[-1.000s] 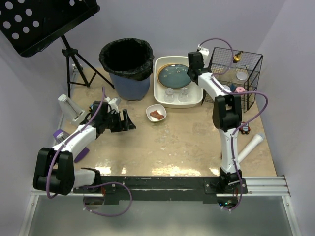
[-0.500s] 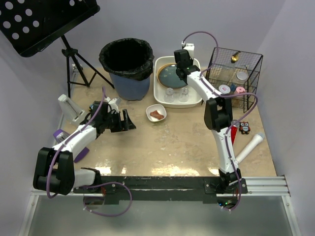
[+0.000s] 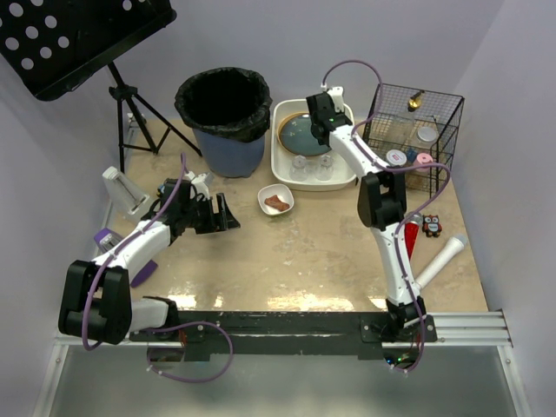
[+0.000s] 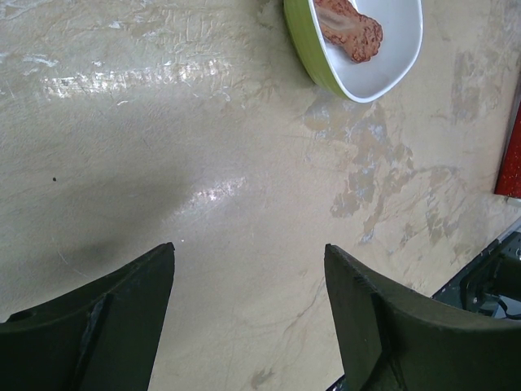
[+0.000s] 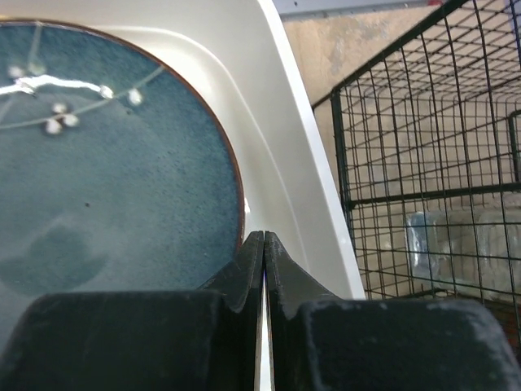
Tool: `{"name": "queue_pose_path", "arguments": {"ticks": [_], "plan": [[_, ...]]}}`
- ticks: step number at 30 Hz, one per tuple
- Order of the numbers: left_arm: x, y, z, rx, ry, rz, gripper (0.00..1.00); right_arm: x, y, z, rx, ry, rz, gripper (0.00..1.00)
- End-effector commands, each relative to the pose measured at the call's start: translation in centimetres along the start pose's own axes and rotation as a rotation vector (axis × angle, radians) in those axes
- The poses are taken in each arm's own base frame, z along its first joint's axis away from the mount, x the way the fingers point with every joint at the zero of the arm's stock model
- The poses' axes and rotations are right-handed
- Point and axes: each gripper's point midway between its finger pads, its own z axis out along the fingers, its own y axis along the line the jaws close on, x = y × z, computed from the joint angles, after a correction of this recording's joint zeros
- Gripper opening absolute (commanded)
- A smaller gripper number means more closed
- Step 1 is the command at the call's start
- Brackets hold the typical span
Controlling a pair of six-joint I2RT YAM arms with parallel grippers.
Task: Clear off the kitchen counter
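Observation:
The kitchen counter [image 3: 330, 252] is beige and mottled. My left gripper [image 3: 217, 215] hovers low over its left part, jaws open and empty; in the left wrist view the gripper [image 4: 248, 252] frames bare counter [image 4: 244, 147]. Ahead of it stands a small bowl [image 3: 276, 200], green outside [image 4: 383, 57], holding a brown food piece [image 4: 350, 28]. My right gripper [image 3: 320, 120] reaches over the white tub [image 3: 347, 178]. It is shut on the right rim of the blue plate [image 5: 106, 163] in the tub.
Two glasses [image 3: 311, 165] stand in the tub. A black wire basket [image 3: 413, 130] holding small items sits right of it, a bagged bin [image 3: 224, 117] left. A white tube [image 3: 441, 261], an owl toy [image 3: 432, 226], purple items [image 3: 139, 271] and a white device [image 3: 122, 189] lie on the counter.
My right arm swung a little left above the tub's plate, and its jaws closed on the rim. The left arm has not moved.

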Motion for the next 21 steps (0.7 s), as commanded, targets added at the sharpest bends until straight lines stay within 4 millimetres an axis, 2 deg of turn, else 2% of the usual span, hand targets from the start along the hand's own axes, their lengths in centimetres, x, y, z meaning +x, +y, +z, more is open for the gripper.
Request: {"name": "queue_pose_path", "arguments": {"ticks": [1, 5, 10, 18, 21], "plan": [[-1.4, -0.7, -0.2, 0.029, -0.034, 0.032, 0.78, -0.4, -1.7, -0.6, 0.072, 0.008, -0.024, 0.02], [-1.4, -0.7, -0.3, 0.032, -0.032, 0.032, 0.78, 0.9, -1.6, -0.2, 0.080, 0.039, -0.050, 0.02], [-1.3, -0.8, -0.3, 0.036, -0.030, 0.031, 0.78, 2.0, -0.4, 0.3, 0.034, 0.063, -0.059, 0.02], [-0.8, -1.6, -0.4, 0.094, -0.017, 0.056, 0.80, 3.0, 2.1, 1.2, -0.078, 0.082, -0.028, 0.02], [-0.8, -1.8, -0.5, 0.102, -0.021, 0.062, 0.82, 2.7, 2.6, 1.3, -0.101, 0.064, -0.008, 0.01]]}}
